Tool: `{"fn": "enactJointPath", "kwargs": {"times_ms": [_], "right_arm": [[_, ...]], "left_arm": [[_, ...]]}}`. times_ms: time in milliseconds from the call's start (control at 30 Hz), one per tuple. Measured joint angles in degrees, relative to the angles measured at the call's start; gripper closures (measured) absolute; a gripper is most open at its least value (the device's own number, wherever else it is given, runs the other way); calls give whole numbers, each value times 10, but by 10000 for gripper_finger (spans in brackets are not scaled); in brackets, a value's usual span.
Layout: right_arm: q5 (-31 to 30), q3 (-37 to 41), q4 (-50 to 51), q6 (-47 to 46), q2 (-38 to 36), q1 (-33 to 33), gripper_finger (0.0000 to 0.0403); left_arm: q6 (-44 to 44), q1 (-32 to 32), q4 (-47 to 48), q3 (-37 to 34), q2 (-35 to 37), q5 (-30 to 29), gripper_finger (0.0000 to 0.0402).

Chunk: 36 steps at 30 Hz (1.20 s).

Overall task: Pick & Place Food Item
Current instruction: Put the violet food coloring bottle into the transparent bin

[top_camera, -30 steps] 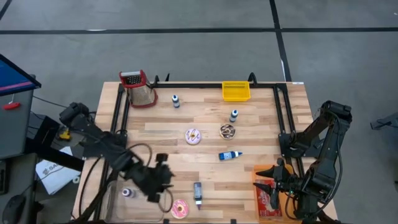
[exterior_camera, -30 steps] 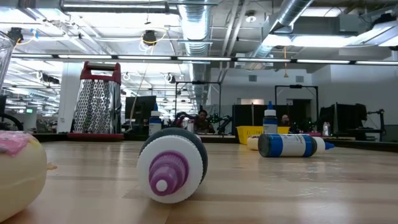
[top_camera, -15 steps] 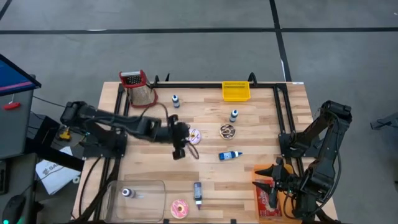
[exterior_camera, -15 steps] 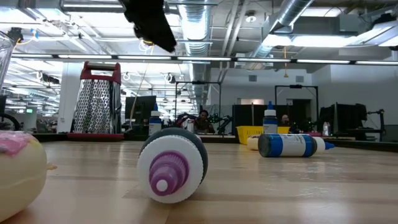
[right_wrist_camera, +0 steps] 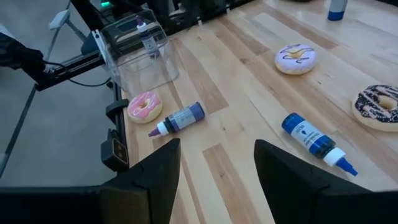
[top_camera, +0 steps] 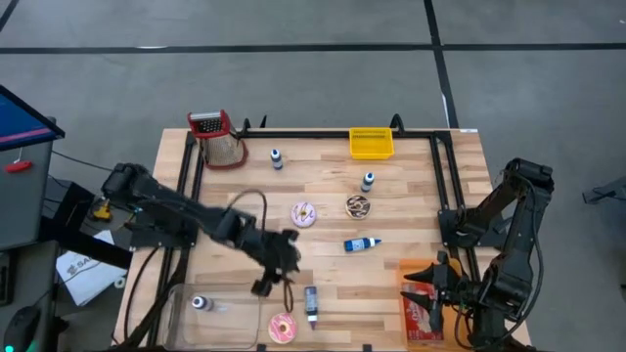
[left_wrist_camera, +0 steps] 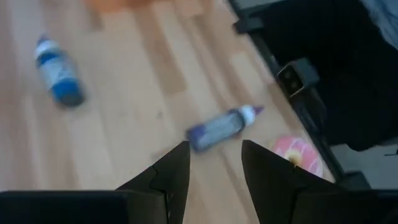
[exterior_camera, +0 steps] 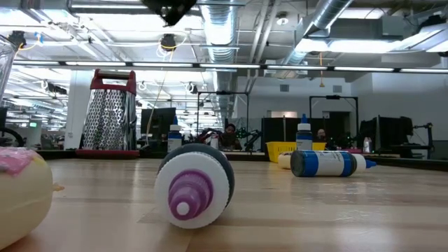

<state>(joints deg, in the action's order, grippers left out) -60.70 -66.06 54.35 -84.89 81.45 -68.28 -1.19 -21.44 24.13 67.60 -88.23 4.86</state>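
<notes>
Left gripper hovering above the table, fingers parted with nothing between them, just beside the purple-capped bottle. Pink-frosted doughnut lying at the table's near edge, close beside that bottle and apart from the gripper. Right gripper parked over the red packet, well away from the bottle, jaws open and empty.

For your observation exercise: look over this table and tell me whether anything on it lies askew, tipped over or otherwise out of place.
Two bottles lie on their sides: the blue bottle mid-table and the purple bottle near the front edge, beside the pink donut. The small bottles toward the back stand upright. Nothing looks spilled or damaged.
</notes>
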Motion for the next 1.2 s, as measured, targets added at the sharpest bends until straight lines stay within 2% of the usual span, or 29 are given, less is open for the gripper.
{"fn": "enactJointPath", "kwargs": {"times_ms": [167,333,667,867,1000,1200], "right_arm": [[-7,0,-2,0,0,2,205],[-8,0,-2,0,0,6,205],[-4,0,-2,3,0,13,205],[0,0,-6,3,0,8,205],[2,0,-7,4,0,8,205],[2,0,-10,4,0,8,205]], "left_arm": [[28,-66,-49,0,-57,-60,260],[54,-96,-79,0,-119,-101,260],[97,-102,-88,64,-216,-91,260],[103,-118,-86,108,-251,-73,257],[101,-131,-89,138,-273,-72,234],[111,-131,-98,148,-298,-82,173]]}}
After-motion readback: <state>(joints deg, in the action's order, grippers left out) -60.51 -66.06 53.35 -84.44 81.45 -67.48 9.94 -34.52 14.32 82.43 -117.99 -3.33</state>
